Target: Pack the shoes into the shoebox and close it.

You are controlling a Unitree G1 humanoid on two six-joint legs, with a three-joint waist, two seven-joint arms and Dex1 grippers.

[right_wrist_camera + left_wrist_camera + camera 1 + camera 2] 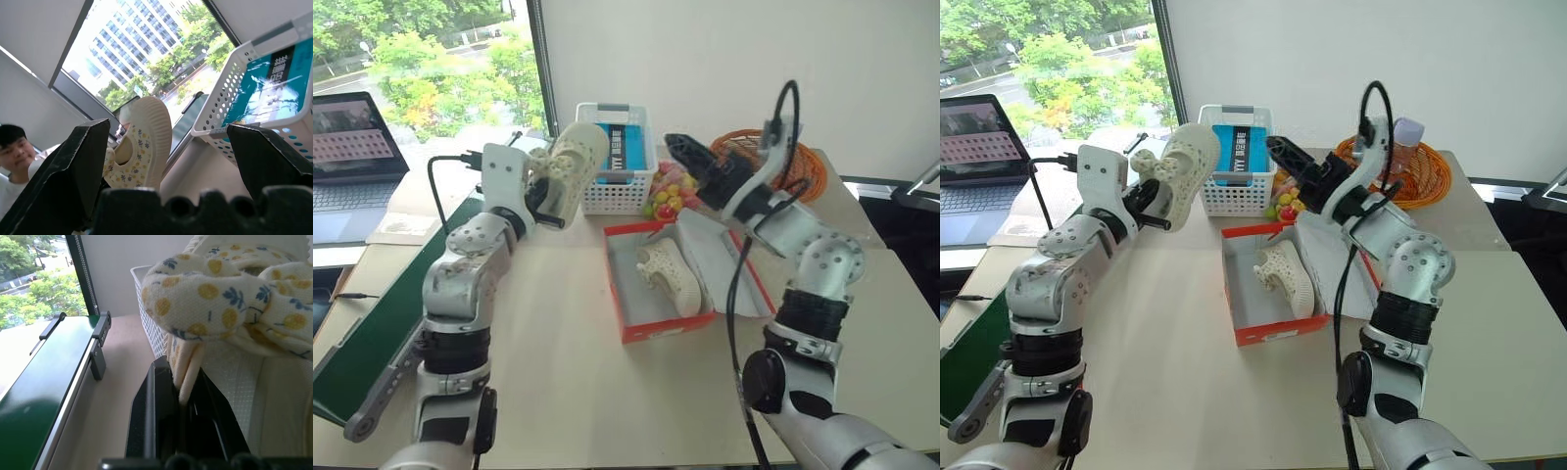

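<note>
One cream-white shoe [672, 275] lies inside the open red-orange shoebox [661, 328] at the middle of the table, with white tissue paper [729, 262] spread on the box's right side. The other shoe [573, 166] is raised in the air left of the box, sole facing away, and my left gripper [544, 202] is shut on it. In the left wrist view the black fingers [161, 396] pinch the shoe's [220, 284] edge beside its flower-print bow. My right gripper [679, 147] stands open above the box's far end, pointing toward the lifted shoe [142, 142], apart from it.
A white lattice basket [617, 176] holding a blue box stands behind the shoebox, with small colourful things [668, 198] beside it. An orange wicker basket [773, 157] is at the back right. A laptop [352, 147] and a green board [372, 323] sit on the left. A person [12, 152] appears beyond the lifted shoe.
</note>
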